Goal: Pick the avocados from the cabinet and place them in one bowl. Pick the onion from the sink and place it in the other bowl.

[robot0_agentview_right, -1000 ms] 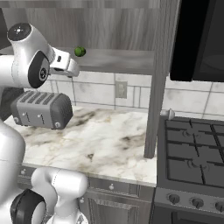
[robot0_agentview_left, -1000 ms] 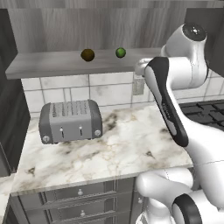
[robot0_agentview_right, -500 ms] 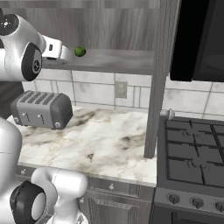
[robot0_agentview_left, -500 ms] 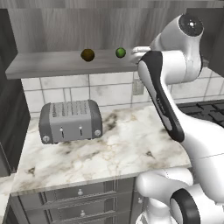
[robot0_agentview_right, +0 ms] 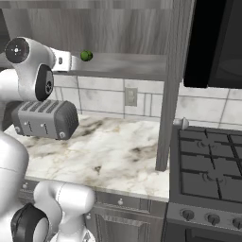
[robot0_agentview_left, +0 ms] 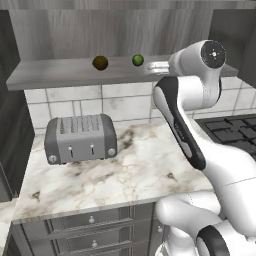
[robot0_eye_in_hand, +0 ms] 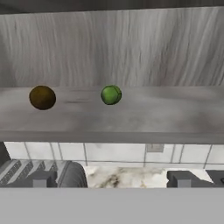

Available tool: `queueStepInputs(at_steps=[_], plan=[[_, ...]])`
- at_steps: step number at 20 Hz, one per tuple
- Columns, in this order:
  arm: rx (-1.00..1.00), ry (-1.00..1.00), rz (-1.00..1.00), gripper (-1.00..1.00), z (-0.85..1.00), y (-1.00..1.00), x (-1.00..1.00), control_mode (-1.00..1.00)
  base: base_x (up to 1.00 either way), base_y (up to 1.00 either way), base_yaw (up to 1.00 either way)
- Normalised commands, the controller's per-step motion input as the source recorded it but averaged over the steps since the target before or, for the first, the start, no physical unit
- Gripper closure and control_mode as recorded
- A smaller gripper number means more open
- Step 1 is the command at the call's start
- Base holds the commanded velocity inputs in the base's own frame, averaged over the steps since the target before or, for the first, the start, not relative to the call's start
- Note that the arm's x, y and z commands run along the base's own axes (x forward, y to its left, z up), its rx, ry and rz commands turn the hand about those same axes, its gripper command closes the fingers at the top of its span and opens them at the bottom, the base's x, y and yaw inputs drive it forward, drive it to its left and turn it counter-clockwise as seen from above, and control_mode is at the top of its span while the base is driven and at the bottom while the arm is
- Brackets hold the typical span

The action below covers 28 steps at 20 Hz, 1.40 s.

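- Toaster (robot0_agentview_left: 80, 137) at left on the marble counter (robot0_agentview_left: 135, 172), below the shelf; same spot as 1 s ago.
- Olive-brown avocado (robot0_agentview_left: 100, 62) on the cabinet shelf board (robot0_agentview_left: 55, 75), left of the green one; unmoved across the earlier frames. Also in the hand view (robot0_eye_in_hand: 42, 97).
- Bright green avocado (robot0_agentview_left: 137, 60) on the same board, well apart from the brown one, not touched. Seen too from the right base (robot0_agentview_right: 86, 56) and the hand camera (robot0_eye_in_hand: 111, 95).
- Gripper (robot0_eye_in_hand: 111, 179) raised to shelf height and swung left since 1 s ago; now level with the board, short of the green avocado and just to its right in the left base view.
- Fingertips (robot0_eye_in_hand: 41, 179) spread wide at the bottom of the hand view, nothing between them: jaws released.
- Arm elbow lower and closer to the cabinet than 0.5 s ago.
- Stove (robot0_agentview_right: 208, 170) at right beyond the counter end, unchanged.
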Motion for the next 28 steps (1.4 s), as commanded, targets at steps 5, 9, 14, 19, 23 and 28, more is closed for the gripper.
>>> queueStepInputs(at_steps=[5,9,14,19,23,28], plan=[[-0.03,0.11,0.0,-1.0,0.13,0.0,0.3,-1.0,0.0,0.0,0.0],[-0.04,0.07,0.0,-1.0,0.08,0.0,0.32,-1.0,0.0,0.0,0.0],[-0.03,-0.02,0.0,-1.0,-0.09,0.0,0.38,-1.0,0.0,0.0,0.0],[-0.02,-0.04,0.0,-1.0,-0.15,0.0,0.36,-1.0,0.0,0.0,0.0],[-0.04,0.02,0.0,-1.0,-0.01,0.03,0.4,-1.0,0.0,0.0,0.0],[-0.04,0.06,0.0,-1.0,0.07,0.06,0.41,-1.0,0.0,0.0,0.0]])
